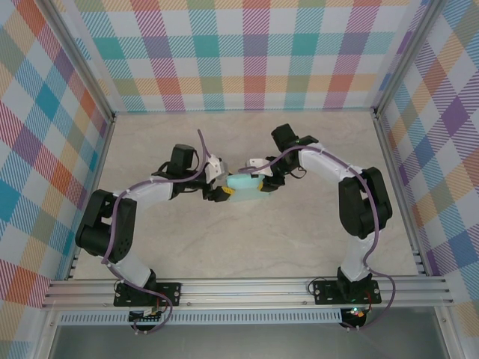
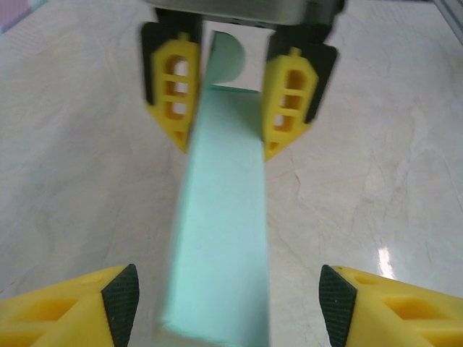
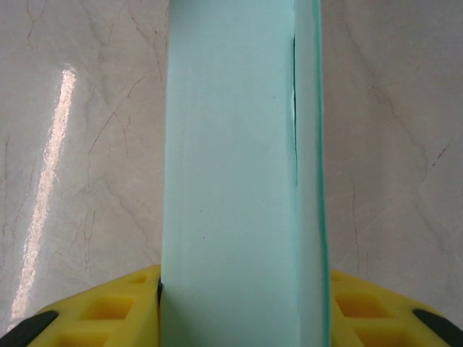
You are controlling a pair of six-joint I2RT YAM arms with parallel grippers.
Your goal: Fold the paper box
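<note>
Roughly mid-surface, the paper box [image 1: 243,188] lies between the two hands, low over the pale marbled surface [image 1: 314,149]; whether it rests there or is lifted slightly, cannot tell. Progress looks well along: the card already stands as a long, slim body with closed sides, not a flat cut-out. What's left, by my reading: a rounded tab [image 2: 230,56] sticks up untucked at the end nearest the right hand, and the right wrist view shows a seam [image 3: 294,108] along one long edge gaping a little, not pressed flush. The box's near end in the left wrist view is blurred, so its closure cannot be judged. Right hand [image 3: 242,318]: clamped on the box, yellow fingers [image 3: 123,311] hard against both long sides, closed just to the box's width. Left hand [image 2: 230,303]: released, jaws spread wide, black-tipped pads [image 2: 121,300] either side of the box's end with clear gaps, touching nothing. Probable division of labour: right hand braces, left hand free for the flaps. That is a guess only.
</note>
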